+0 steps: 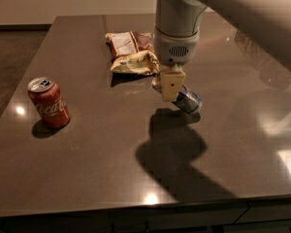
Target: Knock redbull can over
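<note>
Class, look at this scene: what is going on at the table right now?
A robot arm reaches down over the middle of the table, with its gripper right against the redbull can. The can leans far over, nearly on its side, so the knock-over looks all but done. A Coca-Cola can stands upright well apart, towards the left of the view, and snack bags lie just behind the gripper.

The redbull can (188,101), slim, silver and blue, is tipped far over near the middle of the table (102,149). Its base end points right and near, its top end left and far. The gripper (172,85) hangs just in front of the top end and covers most of it. The can does not lie flat on the table.
</note>
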Available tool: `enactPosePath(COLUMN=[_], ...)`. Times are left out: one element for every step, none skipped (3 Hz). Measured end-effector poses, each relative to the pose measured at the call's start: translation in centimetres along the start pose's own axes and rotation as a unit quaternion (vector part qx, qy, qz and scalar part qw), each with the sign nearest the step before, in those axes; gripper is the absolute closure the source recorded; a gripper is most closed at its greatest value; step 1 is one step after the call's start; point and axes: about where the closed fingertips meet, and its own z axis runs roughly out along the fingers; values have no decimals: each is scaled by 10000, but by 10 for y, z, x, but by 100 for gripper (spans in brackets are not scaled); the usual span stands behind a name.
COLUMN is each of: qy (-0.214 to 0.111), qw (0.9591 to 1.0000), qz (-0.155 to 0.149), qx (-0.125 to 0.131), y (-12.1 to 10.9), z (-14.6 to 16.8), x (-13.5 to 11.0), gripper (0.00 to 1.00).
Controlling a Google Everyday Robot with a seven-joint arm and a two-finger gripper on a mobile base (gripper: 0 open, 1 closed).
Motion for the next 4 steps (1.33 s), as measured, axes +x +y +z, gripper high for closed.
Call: enactPosePath(qy=[531, 869, 1027, 925], qw=[9984, 9955, 9935, 9948], qz=[-189, -377, -498, -428], qx=[95, 93, 43, 74], y=[1, 7, 12, 16], z=[11, 24, 35, 44], x=[-4, -10, -16, -17], gripper=[82, 59, 36, 13])
